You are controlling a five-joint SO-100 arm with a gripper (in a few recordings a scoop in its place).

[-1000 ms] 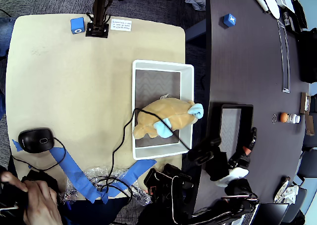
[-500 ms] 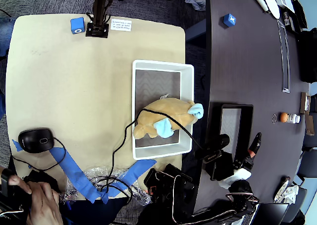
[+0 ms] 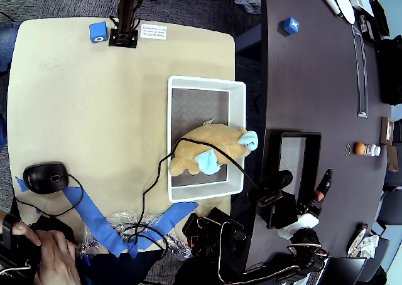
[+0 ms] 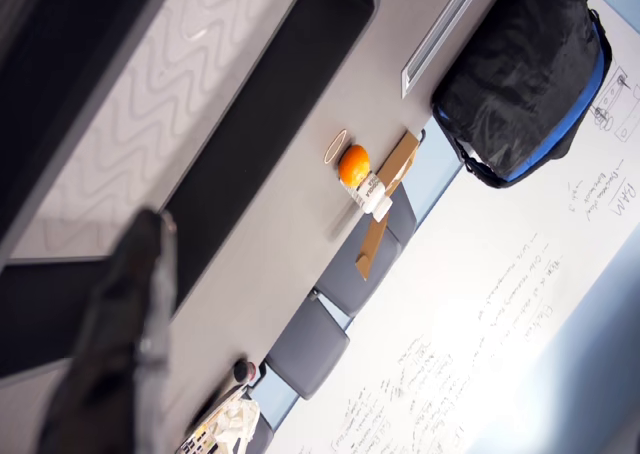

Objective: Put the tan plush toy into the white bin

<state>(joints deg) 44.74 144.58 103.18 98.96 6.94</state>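
Overhead, left to right: a black mouse [image 3: 45,177] lies near the left edge of your tan table [image 3: 81,103]. The white bin [image 3: 237,103] sits at the table's right edge. The tan plush toy [image 3: 210,149] lies inside it, in the half nearer the bottom of the picture, one end resting on the bin's right rim. The gripper [image 3: 321,183] hangs over the dark table [image 3: 314,78], beside a black tray [image 3: 300,152]. You cannot tell whether its fingers are apart or together.

We see a black arm [image 3: 276,200] of blocky motor housings, with white and orange parts near the gripper [image 3: 317,188]. In the wrist view one finger [image 4: 115,344] looks dark and blurred.
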